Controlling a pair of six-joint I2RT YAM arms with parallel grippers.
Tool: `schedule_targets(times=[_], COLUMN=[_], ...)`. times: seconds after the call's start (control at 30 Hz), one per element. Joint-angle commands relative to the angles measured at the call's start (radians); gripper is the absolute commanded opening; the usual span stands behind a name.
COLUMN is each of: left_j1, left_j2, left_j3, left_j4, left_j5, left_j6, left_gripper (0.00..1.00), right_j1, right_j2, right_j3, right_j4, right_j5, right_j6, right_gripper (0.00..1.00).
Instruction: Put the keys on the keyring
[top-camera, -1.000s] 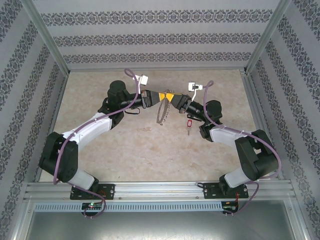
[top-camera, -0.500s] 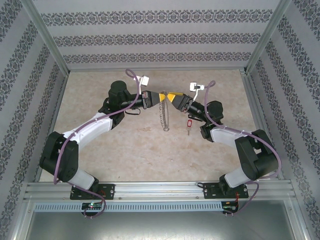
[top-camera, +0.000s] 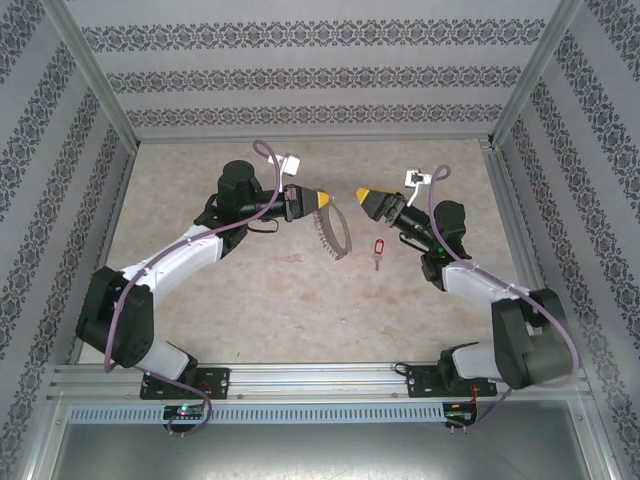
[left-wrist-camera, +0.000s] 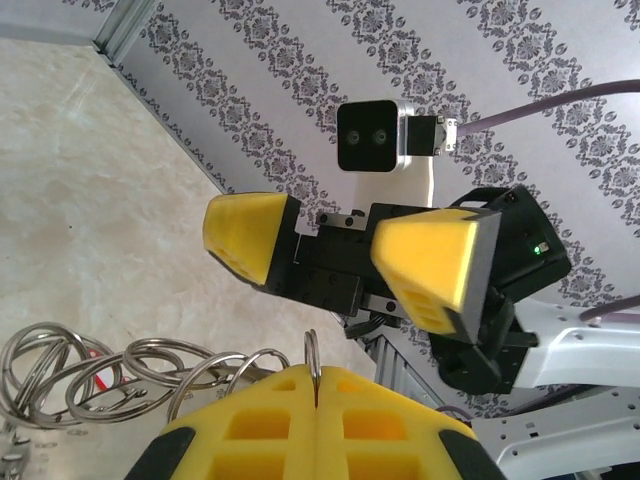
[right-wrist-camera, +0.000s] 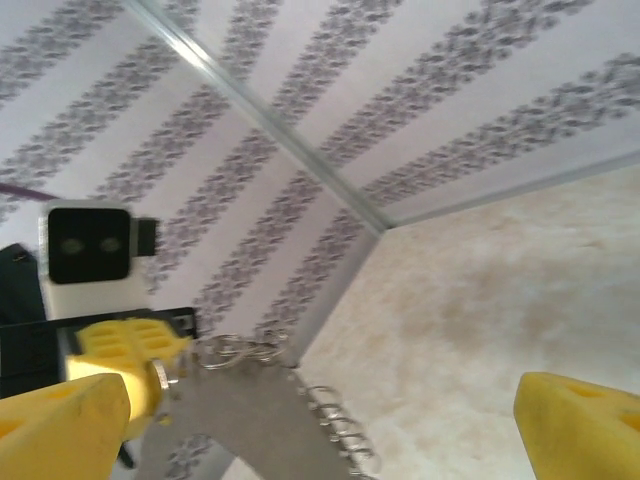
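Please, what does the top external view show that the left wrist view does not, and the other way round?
Top external adds the key with the red head, lying on the table apart from the keyring, which the left claw holds. Left wrist adds close detail: the ring's thin wire pinched between the shut yellow pads, small rings beside it. Both share the right claw, open and empty.

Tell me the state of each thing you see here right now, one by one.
Large grey metal keyring loop: gripped at its rim, dangling from the left gripper.
Tiny silver key with red plastic head: lying loose on the beige table, not on the loop.
Left gripper: shut on the keyring loop.
Right gripper: open, empty.
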Motion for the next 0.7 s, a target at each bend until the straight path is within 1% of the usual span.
schedule_targets(times=[0.0, 0.03, 0.1, 0.13, 0.23, 0.27, 0.33, 0.37, 0.43, 0.53, 0.67], left_j1=[-0.01, -0.009, -0.009, -0.01, -0.009, -0.009, -0.009, -0.01, -0.009, -0.01, -0.011], left_j2=[-0.049, -0.05, -0.05, -0.05, -0.05, -0.05, -0.05, -0.051, -0.05, -0.046, -0.045], left_j3=[0.04, 0.039, 0.033, 0.03, 0.026, 0.026, 0.026, 0.026, 0.029, 0.04, 0.08], left_j4=[-0.023, -0.025, -0.015, -0.01, -0.008, -0.01, -0.01, -0.011, -0.013, -0.033, -0.141], left_j5=[0.015, 0.016, 0.026, 0.027, 0.034, 0.035, 0.043, 0.044, 0.048, 0.06, 0.083], left_j6=[0.056, 0.057, 0.051, 0.048, 0.053, 0.056, 0.061, 0.066, 0.075, 0.096, 0.179], left_gripper=[0.0, 0.0, 0.0, 0.0, 0.0, 0.0, 0.0, 0.0, 0.0, 0.0, 0.0], right_j1=[0.0, 0.001, 0.003, 0.001, -0.007, -0.017, -0.039, -0.051, -0.072, -0.077, -0.064], right_j2=[-0.104, -0.125, -0.165, -0.179, -0.23, -0.251, -0.282, -0.29, -0.296, -0.286, -0.264], right_j3=[0.009, 0.017, 0.02, 0.015, -0.024, -0.054, -0.091, -0.092, -0.069, -0.04, -0.012], right_j4=[-0.355, -0.426, -0.515, -0.533, -0.535, -0.498, -0.445, -0.44, -0.476, -0.518, -0.567], right_j5=[0.229, 0.29, 0.409, 0.447, 0.554, 0.574, 0.567, 0.539, 0.476, 0.439, 0.439], right_j6=[-0.229, -0.258, -0.314, -0.332, -0.347, -0.344, -0.345, -0.355, -0.373, -0.364, -0.333], right_gripper=[0.98, 0.98, 0.98, 0.98, 0.98, 0.98, 0.98, 0.98, 0.98, 0.98, 0.98])
